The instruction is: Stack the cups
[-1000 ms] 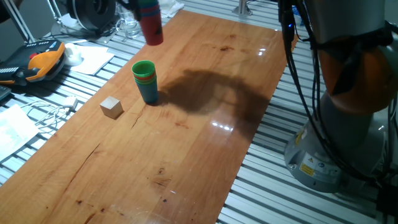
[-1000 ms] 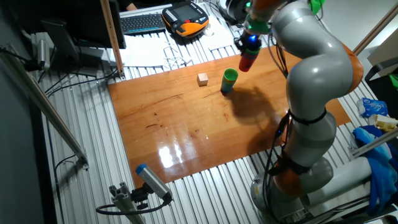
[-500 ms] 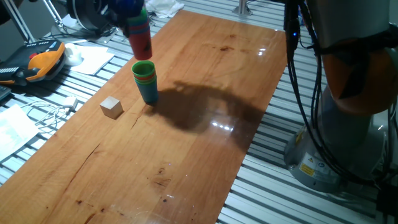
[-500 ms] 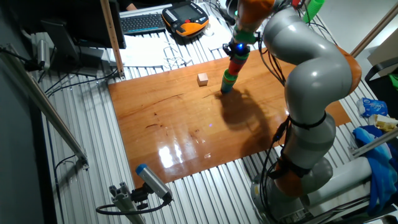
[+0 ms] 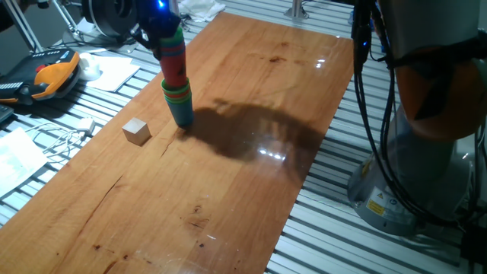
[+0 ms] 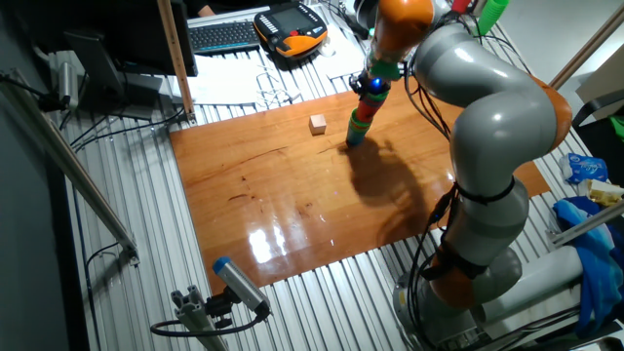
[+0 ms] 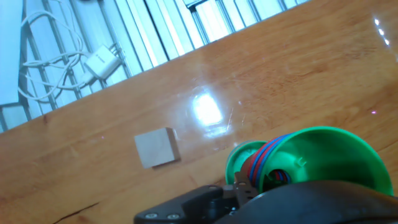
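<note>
A short stack of cups [image 5: 181, 105], green over orange over blue, stands on the wooden table [image 5: 251, 175] near its left edge. My gripper [image 5: 162, 29] is shut on a second nested stack of cups [image 5: 174, 62], red at the bottom with green and blue above. That stack's lower end sits in the mouth of the standing stack. In the other fixed view the two stacks form one column [image 6: 360, 119] under the gripper [image 6: 374, 82]. The hand view shows the held stack's green rim [image 7: 323, 155] with the standing stack's rim [image 7: 238, 159] just behind it; my fingertips are hidden.
A small wooden cube [image 5: 137, 131] [image 7: 157, 147] lies left of the stack. An orange teach pendant [image 5: 52, 76], papers and a white cable with a charger [image 7: 102, 61] lie off the table's left edge. The robot base [image 5: 426, 160] stands at the right.
The gripper has carried the held stack down and to the left, from high behind the standing cups to right over them. Its bottom now sits in the standing stack's mouth.
</note>
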### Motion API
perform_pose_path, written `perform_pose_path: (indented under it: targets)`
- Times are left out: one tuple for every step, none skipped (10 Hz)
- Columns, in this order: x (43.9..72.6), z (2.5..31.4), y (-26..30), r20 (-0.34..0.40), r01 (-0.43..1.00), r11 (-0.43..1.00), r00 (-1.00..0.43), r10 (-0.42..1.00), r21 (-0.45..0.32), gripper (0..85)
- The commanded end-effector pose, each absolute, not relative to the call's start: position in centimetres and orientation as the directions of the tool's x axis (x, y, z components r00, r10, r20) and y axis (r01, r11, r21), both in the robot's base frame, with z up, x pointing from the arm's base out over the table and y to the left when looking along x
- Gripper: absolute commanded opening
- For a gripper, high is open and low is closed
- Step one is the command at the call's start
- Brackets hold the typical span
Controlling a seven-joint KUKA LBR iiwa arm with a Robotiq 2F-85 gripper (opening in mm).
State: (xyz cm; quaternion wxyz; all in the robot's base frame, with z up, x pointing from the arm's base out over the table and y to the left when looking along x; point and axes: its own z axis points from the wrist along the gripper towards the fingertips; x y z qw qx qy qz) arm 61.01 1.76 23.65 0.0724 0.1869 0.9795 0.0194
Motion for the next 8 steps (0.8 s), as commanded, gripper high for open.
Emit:
perform_pose_path:
  targets:
    - [60.9,23.3,2.0,-0.138,0.372,0.926,-0.916,0.378,0.067,0.0]
    - [61.0,23.2,2.1,-0.136,0.376,0.923,-0.914,0.383,0.076,0.0]
    - [61.2,22.9,2.0,-0.139,0.377,0.922,-0.912,0.386,0.088,0.0]
    - [61.4,22.5,2.1,-0.151,0.374,0.924,-0.912,0.382,0.079,0.0]
    - [61.5,22.3,2.0,-0.167,0.367,0.928,-0.912,0.374,0.068,0.0]
    - [61.5,22.2,1.9,-0.176,0.358,0.933,-0.916,0.361,0.049,0.0]
    - [61.6,22.1,1.8,-0.181,0.359,0.933,-0.915,0.360,0.040,0.0]
    - [61.6,22.0,1.9,-0.189,0.367,0.929,-0.910,0.368,0.045,0.0]
